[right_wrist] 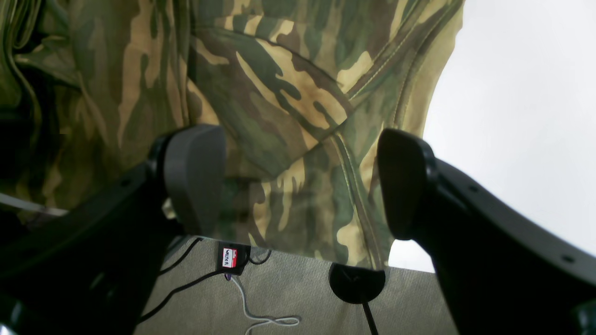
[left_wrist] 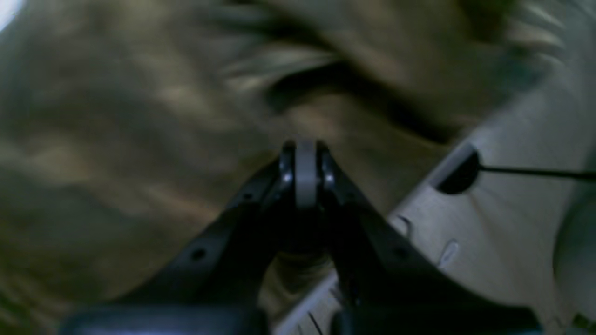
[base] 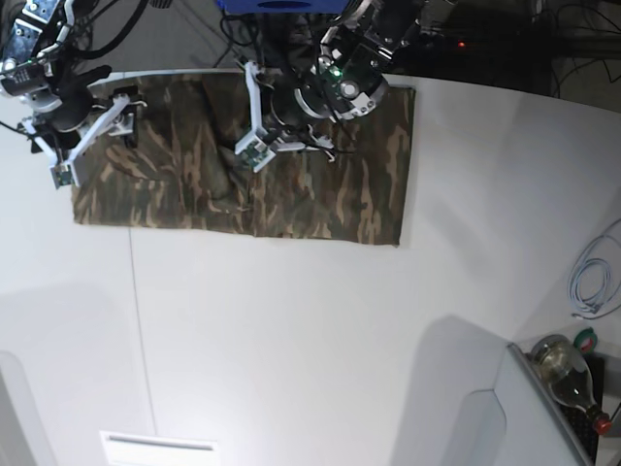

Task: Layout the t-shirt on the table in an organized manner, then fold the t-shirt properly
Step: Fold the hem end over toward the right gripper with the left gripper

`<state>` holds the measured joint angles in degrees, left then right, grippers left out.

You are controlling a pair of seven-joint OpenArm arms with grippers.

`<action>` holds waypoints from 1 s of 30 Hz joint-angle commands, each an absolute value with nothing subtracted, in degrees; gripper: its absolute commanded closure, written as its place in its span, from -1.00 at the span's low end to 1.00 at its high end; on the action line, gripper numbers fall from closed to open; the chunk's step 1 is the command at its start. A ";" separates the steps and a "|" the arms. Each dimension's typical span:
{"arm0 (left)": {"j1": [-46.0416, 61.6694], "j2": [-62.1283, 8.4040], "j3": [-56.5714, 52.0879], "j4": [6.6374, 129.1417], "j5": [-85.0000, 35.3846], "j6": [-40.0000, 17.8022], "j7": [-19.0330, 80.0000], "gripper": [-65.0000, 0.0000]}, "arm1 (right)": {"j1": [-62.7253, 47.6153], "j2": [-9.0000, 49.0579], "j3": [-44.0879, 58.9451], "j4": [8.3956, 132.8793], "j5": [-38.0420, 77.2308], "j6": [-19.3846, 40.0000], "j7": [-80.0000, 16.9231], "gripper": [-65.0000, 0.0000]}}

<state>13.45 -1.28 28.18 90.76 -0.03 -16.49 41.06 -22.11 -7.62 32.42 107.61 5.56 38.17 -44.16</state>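
Pinching nothing I can see, my left tool point(left_wrist: 306, 153) is clenched over the shirt point(base: 320, 194) while my right tool point(right_wrist: 298, 181) is hanging released above the sleeve.

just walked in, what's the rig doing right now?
Two arms are working a camouflage-print cloth t-shirt spread along the far side of the large white table. The left tool is shut, down over the middle of the shirt; the blurred wrist view doesn't show whether cloth is pinched. The right tool is open at the shirt's end, straddling a hemmed edge without gripping it. The shirt lies in a rough strip with a bunched wrinkle near its middle.
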 commanded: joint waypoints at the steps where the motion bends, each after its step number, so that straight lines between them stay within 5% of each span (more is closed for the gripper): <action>1: 12.79 -1.10 28.79 91.91 0.04 -16.40 40.22 1.00 | -21.93 -7.34 32.66 108.62 6.20 38.46 -43.30 -0.46; 11: 8.31 -0.84 18.07 94.73 -0.04 -16.40 40.13 1.00 | -21.93 -7.34 32.66 108.62 6.20 38.46 -43.30 -0.46; 23: -2.07 5.23 17.89 74.59 -0.04 -16.57 40.04 1.00 | -20.35 -7.34 32.75 108.70 6.20 38.46 -43.12 -0.47; 30: 6.11 -1.54 4.70 93.41 -0.04 -16.84 40.04 1.00 | -16.57 -7.52 38.55 109.85 8.48 38.46 -43.38 -0.52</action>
<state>6.02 -0.78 5.30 92.53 -0.45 -17.17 39.90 -16.62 -7.64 38.41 108.66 7.16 38.41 -44.56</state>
